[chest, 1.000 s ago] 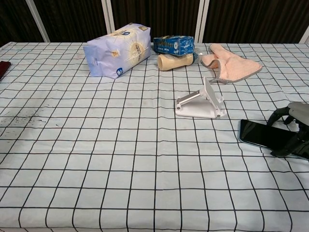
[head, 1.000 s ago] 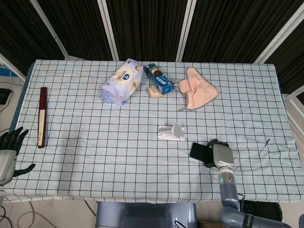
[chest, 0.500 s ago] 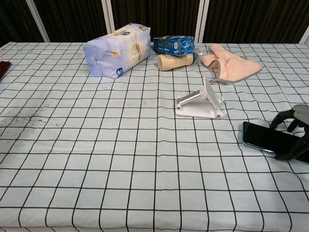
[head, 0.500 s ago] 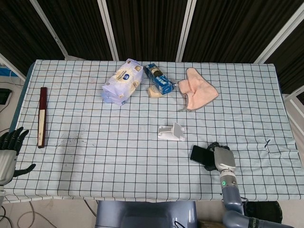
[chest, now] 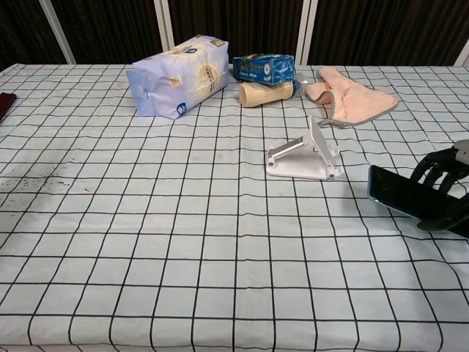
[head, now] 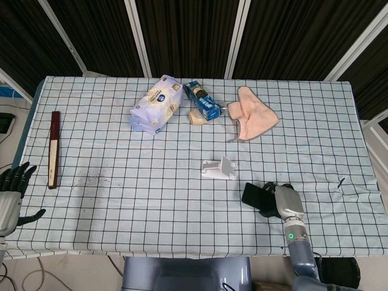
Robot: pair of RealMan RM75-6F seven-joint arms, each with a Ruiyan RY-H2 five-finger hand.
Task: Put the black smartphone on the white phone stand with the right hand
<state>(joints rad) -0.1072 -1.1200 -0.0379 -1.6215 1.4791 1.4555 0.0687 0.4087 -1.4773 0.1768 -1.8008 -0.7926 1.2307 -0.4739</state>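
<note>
I see my right hand (head: 280,200), black fingers and a grey back, holding the black smartphone (chest: 399,195). Just left and beyond it is the white phone stand (chest: 305,155). Under everything lies a white tablecloth (head: 151,194) with a black grid. Far beyond the hand I make out a pale lavender bag (chest: 174,85), a blue box (chest: 264,67), a beige bottle (chest: 265,93) and a pink cloth (chest: 350,97). Far left lies a dark red strip (head: 54,148), near my black left hand (head: 12,188).
</note>
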